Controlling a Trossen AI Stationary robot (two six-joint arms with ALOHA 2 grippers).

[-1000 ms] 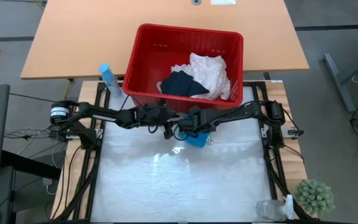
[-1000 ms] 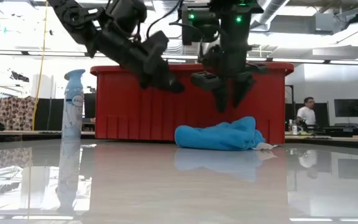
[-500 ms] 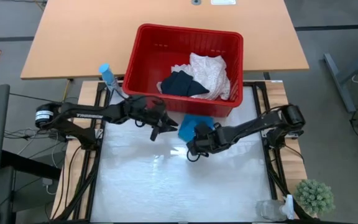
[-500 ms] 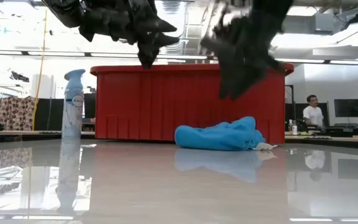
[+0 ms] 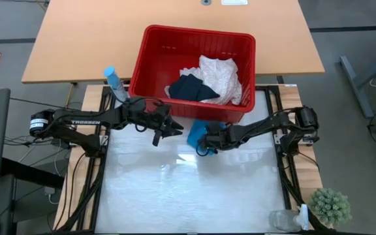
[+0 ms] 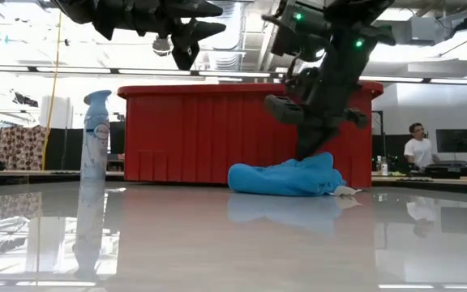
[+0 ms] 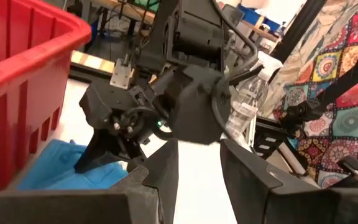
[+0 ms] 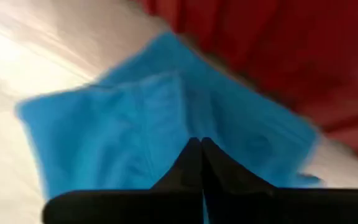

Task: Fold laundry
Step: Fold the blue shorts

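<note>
turquoise garment (image 5: 206, 130) lies bunched on the table against the red basket (image 5: 150, 68) front. right gripper (image 5: 202, 143), fingers closed together, sits over its middle; left gripper (image 5: 164, 130) hovers well left, part-open, empty.

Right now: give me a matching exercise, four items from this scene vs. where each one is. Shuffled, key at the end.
Items
1. turquoise garment
2. navy garment
3. spray bottle
4. left gripper

Places
A. in the red basket, beside the cream lacy cloth
B. raised above the table, left of the turquoise heap
C. on the table, in front of the basket
D. standing left of the basket

Pairs: 1-C, 2-A, 3-D, 4-B
</note>
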